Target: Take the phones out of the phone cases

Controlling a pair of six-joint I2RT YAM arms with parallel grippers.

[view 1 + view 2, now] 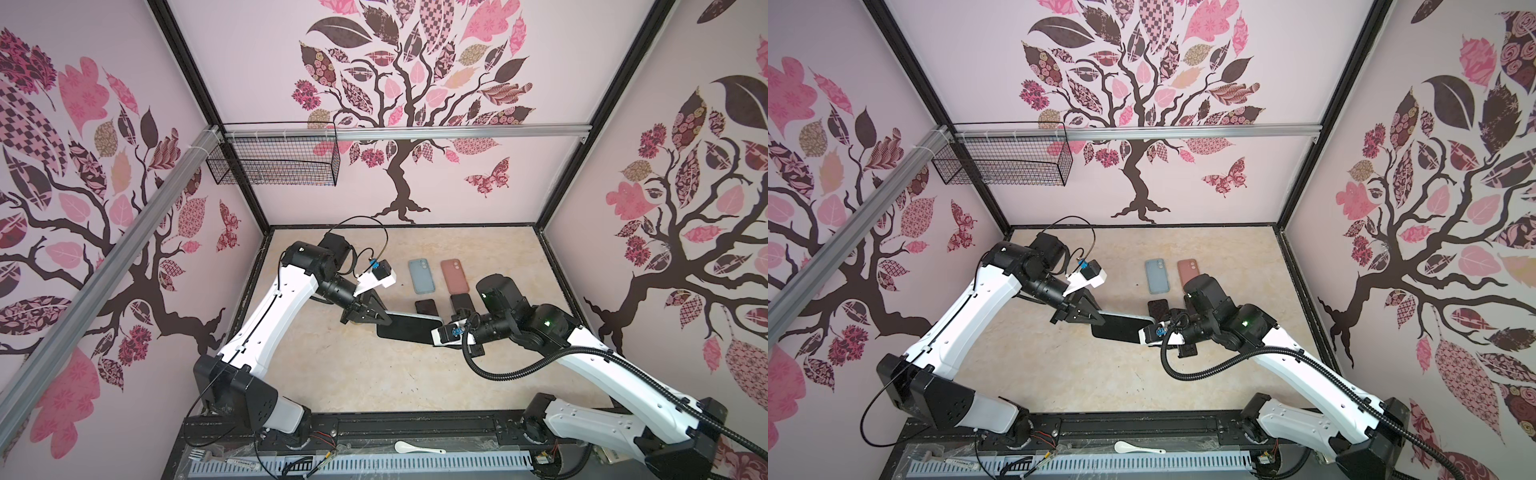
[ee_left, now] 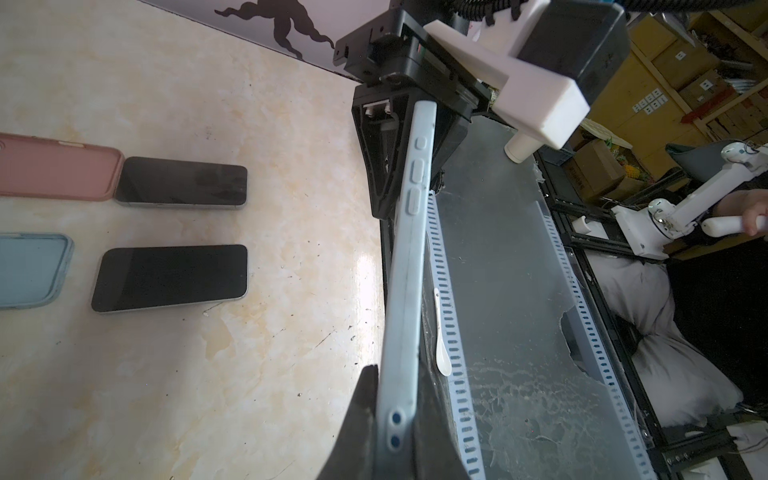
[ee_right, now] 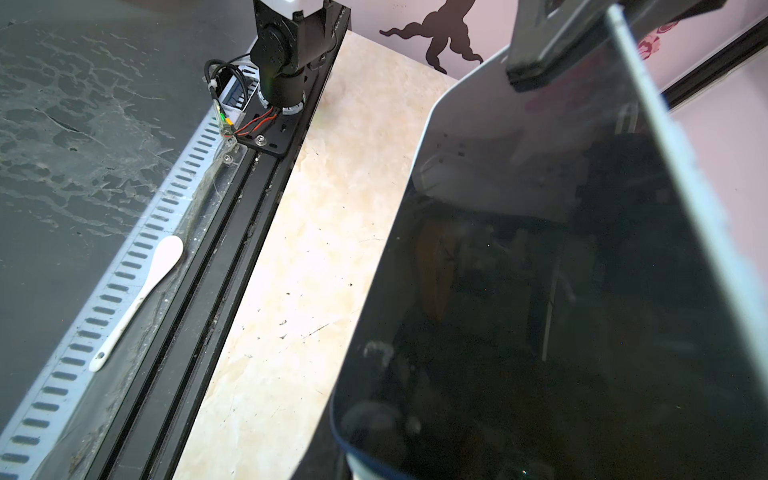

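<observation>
Both ends of the cased phone (image 1: 409, 328) are clamped midair, by left gripper (image 1: 385, 320) and right gripper (image 2: 415, 178).

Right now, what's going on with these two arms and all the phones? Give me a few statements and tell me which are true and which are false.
1. The left pincer is shut on one end of the cased phone. True.
2. Three empty cases are laid out. False: there are two, a blue case and a pink case.
3. Two bare phones lie flat next to those cases. True.
4. The white spoon sits in the wire basket. False: it lies by the slotted strip at the front.
5. The right pincer is far from the cased phone. False: its fingers flank the phone's other end.
</observation>
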